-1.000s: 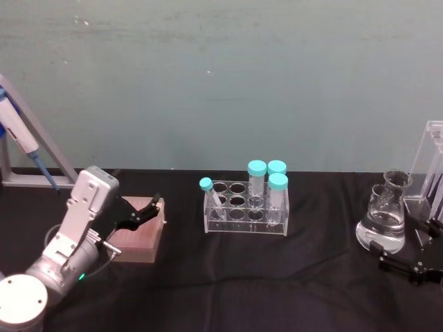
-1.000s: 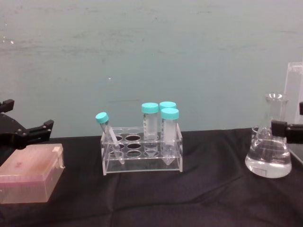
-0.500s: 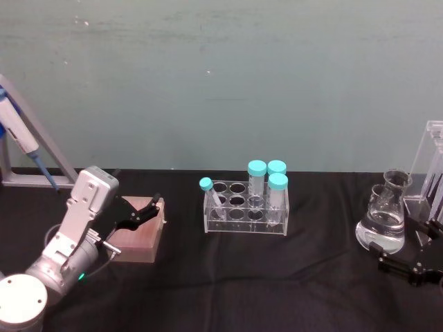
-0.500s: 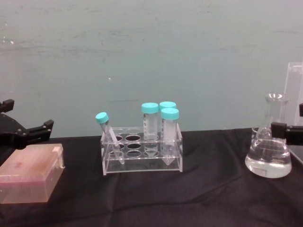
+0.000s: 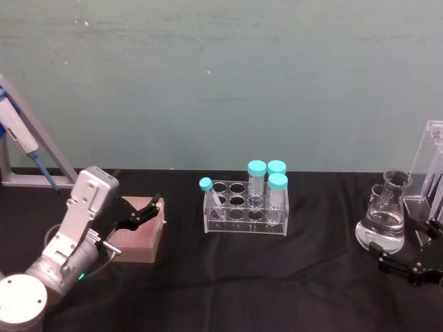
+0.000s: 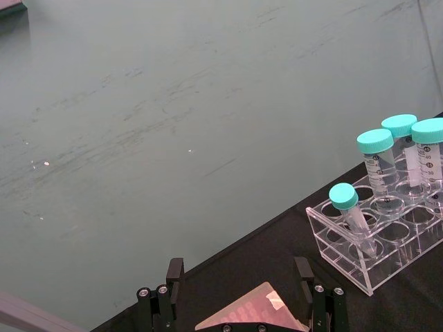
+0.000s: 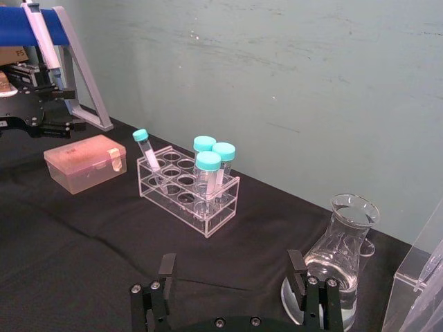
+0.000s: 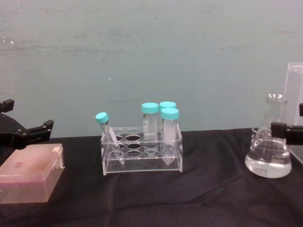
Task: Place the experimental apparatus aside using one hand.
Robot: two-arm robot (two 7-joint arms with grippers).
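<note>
Presently my right gripper (image 5: pixel 410 265) sits spread wide, grasping nothing, well above the table's right edge beside the conical flask (image 5: pixel 383 221).

From my seat the flask stands upright, neck pointing straight up, clear liquid pooled in its base; one finger (image 8: pixel 287 131) seems to hang just beside its neck, though I can't confirm contact. Behind it the tall acrylic stand (image 5: pixel 430 166) rises vertically. My left gripper (image 5: pixel 142 211) hovers released over a pink box (image 8: pixel 29 173), well apart from the tube rack (image 5: pixel 246 206).
</note>
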